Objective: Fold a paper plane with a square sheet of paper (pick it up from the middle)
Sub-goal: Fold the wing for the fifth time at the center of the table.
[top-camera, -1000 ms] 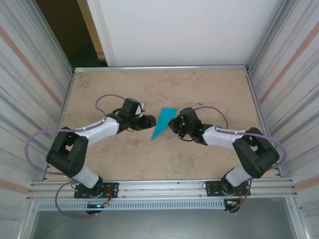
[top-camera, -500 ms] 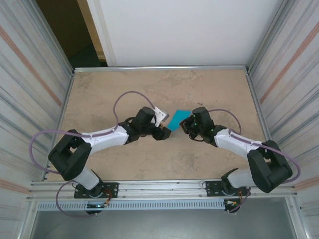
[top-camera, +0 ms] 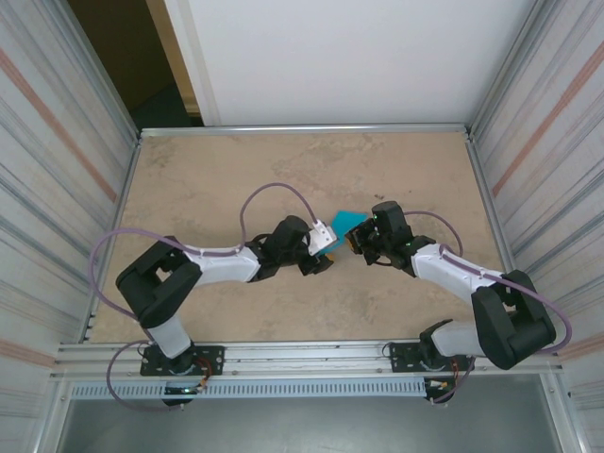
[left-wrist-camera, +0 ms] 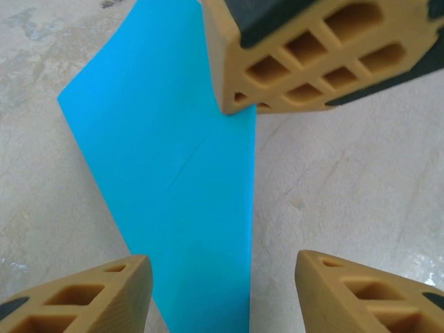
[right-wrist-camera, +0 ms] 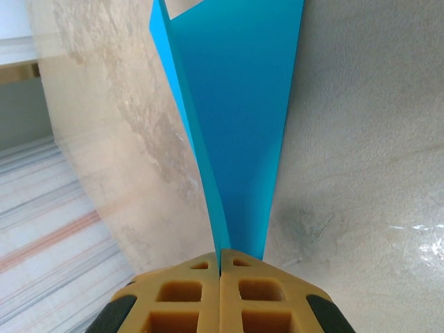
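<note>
The blue paper plane [top-camera: 348, 221] is a narrow pointed fold with a centre crease, at the middle of the table. My right gripper [right-wrist-camera: 220, 260] is shut on its narrow end, and the paper [right-wrist-camera: 236, 104] fans out ahead of the fingers with two layers showing. In the left wrist view the right gripper's fingers [left-wrist-camera: 305, 55] pinch the paper's [left-wrist-camera: 173, 173] edge at the top. My left gripper [left-wrist-camera: 222, 295] is open and hovers over the paper, which runs between its two fingertips [left-wrist-camera: 90, 295] untouched. From above, the left gripper [top-camera: 326, 253] faces the right gripper [top-camera: 362, 238].
The table [top-camera: 217, 179] is a mottled beige surface with metal rails around it. Corrugated walls [top-camera: 57, 189] stand close on both sides. The arms' cables [top-camera: 274, 193] loop above the table behind the wrists.
The left arm has reached right until its gripper stands over the paper. The right gripper has carried the paper a little right, staying shut on it.
</note>
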Tool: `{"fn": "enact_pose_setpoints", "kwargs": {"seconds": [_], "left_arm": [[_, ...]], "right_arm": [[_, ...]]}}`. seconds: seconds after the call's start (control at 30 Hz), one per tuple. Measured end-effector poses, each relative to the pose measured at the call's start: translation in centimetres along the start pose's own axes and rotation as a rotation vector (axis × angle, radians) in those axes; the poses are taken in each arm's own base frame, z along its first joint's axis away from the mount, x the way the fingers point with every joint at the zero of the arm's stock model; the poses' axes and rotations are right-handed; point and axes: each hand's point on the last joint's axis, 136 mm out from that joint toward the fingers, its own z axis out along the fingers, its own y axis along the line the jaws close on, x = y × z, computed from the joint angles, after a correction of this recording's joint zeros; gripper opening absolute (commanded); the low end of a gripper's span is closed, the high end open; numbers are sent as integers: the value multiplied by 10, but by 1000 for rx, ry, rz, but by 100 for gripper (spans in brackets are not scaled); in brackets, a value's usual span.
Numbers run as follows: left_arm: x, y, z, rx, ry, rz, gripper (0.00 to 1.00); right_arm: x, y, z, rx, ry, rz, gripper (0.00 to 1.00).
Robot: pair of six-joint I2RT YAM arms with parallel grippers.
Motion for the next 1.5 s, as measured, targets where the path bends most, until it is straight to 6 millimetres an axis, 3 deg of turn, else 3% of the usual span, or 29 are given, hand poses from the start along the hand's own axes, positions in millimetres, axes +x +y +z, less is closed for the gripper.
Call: {"fn": "enact_pose_setpoints", "kwargs": {"seconds": [0.43, 0.63, 0.83, 0.93, 1.03, 1.13, 1.23, 1.5], "left_arm": [[4, 3, 12, -24, -7, 67, 39], [0, 5, 14, -29, -27, 69, 39], [12, 3, 21, -21, 0, 68, 33], [16, 2, 22, -19, 8, 68, 30], [16, 2, 22, -19, 8, 67, 28], [18, 1, 24, -17, 13, 56, 26], [26, 1, 26, -10, 26, 35, 24], [32, -5, 26, 26, 33, -18, 24]], "right_arm": [[7, -12, 10, 46, 55, 20, 5], [10, -14, 13, 55, 71, 24, 6], [9, -15, 14, 61, 73, 28, 9], [10, -15, 15, 63, 75, 30, 20], [9, -15, 16, 70, 79, 23, 42], [2, -11, 13, 77, 68, -9, 56], [-13, -8, 9, 82, 38, -45, 62], [-37, -14, -12, 111, -20, -102, 63]]}}
